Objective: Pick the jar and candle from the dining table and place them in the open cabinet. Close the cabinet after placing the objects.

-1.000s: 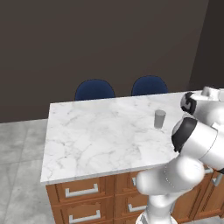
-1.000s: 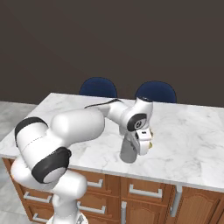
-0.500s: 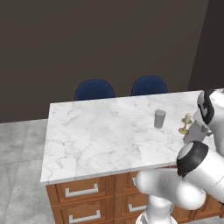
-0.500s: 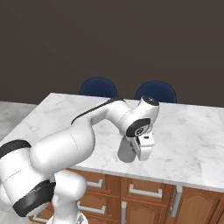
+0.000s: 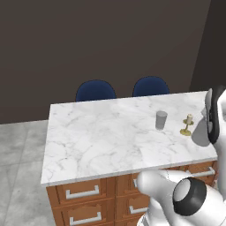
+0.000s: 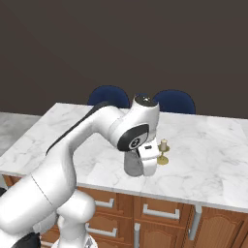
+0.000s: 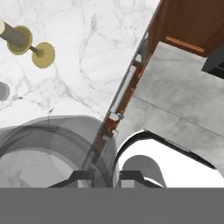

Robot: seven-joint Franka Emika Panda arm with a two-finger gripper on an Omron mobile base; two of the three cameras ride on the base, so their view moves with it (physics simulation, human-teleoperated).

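Clamped shut on the wall of the translucent jar (image 6: 131, 164), the gripper (image 7: 106, 177) is holding it over the dining table, inside the near edge, while the candle (image 6: 163, 152) is waiting close by.

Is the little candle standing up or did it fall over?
Standing up. The candle sits straight on its gold holder on the dining table, cream top above the round base, beside the jar.
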